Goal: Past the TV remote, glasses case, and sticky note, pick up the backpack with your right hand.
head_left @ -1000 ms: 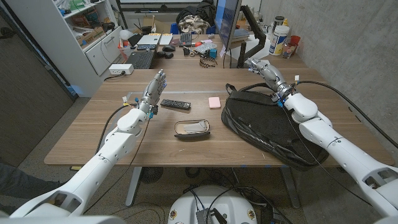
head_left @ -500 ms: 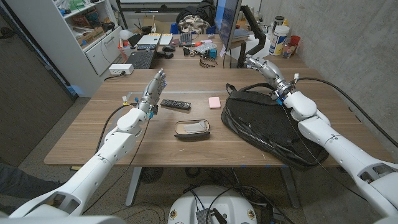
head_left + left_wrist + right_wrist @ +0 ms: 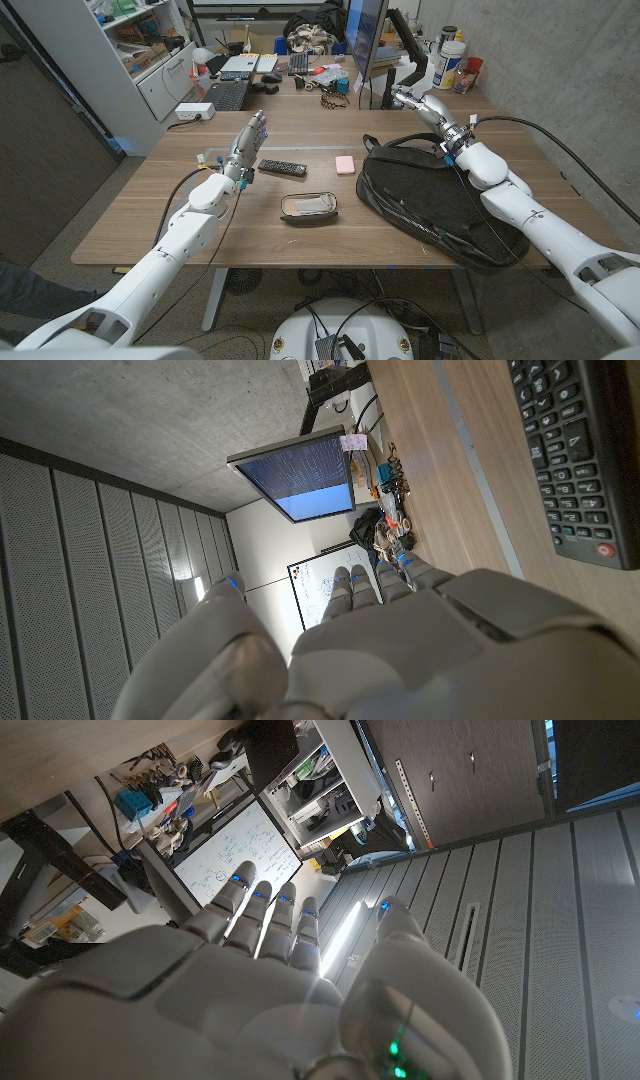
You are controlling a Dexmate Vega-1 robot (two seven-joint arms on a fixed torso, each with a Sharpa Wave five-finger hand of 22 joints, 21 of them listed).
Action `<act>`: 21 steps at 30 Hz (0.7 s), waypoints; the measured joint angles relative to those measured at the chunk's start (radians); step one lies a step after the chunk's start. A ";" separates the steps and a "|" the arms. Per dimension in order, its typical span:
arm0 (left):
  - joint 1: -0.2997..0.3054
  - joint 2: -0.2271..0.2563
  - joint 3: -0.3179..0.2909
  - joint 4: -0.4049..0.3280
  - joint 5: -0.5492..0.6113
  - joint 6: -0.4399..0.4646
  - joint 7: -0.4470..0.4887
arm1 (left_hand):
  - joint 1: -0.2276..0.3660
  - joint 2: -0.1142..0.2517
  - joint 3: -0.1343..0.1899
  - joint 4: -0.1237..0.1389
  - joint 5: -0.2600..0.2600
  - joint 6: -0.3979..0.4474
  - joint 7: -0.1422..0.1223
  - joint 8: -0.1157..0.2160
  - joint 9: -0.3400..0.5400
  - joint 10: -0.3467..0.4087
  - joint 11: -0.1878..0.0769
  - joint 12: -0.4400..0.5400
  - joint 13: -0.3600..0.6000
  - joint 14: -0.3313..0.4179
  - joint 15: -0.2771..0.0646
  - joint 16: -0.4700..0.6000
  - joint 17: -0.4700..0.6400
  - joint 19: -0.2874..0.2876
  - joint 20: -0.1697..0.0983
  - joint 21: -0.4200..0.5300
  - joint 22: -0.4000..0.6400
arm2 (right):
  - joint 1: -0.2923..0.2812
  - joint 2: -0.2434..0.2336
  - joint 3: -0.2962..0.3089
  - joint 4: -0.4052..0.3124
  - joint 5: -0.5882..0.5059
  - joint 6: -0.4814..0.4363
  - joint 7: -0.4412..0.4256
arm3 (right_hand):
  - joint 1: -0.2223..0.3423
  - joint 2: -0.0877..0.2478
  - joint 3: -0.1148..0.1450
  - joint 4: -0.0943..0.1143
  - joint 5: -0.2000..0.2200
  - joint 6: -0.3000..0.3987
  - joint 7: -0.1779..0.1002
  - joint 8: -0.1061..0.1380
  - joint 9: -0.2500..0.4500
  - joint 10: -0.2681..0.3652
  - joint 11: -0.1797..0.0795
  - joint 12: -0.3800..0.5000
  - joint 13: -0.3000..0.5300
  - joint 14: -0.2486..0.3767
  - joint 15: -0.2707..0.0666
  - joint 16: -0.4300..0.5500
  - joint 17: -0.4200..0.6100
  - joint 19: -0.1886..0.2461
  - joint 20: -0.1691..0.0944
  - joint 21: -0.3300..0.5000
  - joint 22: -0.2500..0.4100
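Note:
A black backpack lies flat on the right part of the wooden table. My right hand hovers past the backpack's far end, fingers apart and holding nothing; its back shows with fingers stretched out. The black TV remote lies left of centre, its buttons seen close. A glasses case lies open near the middle. A pink sticky note sits between the remote and the backpack. My left hand points forward, level above the table, just left of the remote, fingers spread, empty.
A second desk behind the table carries a monitor, a keyboard, a laptop and loose clutter. Containers stand at the back right. A white shelf unit stands at the far left.
My right hand has drifted a little farther from me and towards the left, beyond the backpack's far end. The left hand and the table's objects have stayed put.

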 measured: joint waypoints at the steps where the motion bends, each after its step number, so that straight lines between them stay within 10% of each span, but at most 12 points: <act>1: 0.000 0.000 0.000 0.000 0.000 0.000 0.000 | 0.000 0.000 0.000 0.000 0.000 0.000 0.000 0.000 0.000 0.000 0.000 0.000 0.000 0.000 0.000 0.000 0.000 0.000 0.000 0.000 0.000 | 0.002 0.000 -0.001 0.002 -0.002 0.001 -0.001 | 0.000 0.000 0.000 0.000 0.000 0.002 -0.002 0.000 0.000 0.003 -0.004 0.000 0.000 0.001 -0.002 0.000 0.000 0.000 0.000 0.000 0.000; 21: 0.011 0.014 -0.001 -0.039 0.010 0.036 0.031 | 0.000 0.000 -0.004 -0.004 0.000 0.009 0.002 0.000 0.000 0.000 0.000 0.000 0.000 0.000 0.000 0.000 0.005 0.000 0.000 0.000 0.000 | 0.092 0.051 -0.049 0.202 -0.107 0.178 -0.059 | -0.008 -0.008 0.000 0.000 0.004 -0.002 -0.019 0.000 0.000 0.028 -0.028 0.007 0.000 0.036 -0.003 0.008 0.005 0.036 0.000 -0.007 0.000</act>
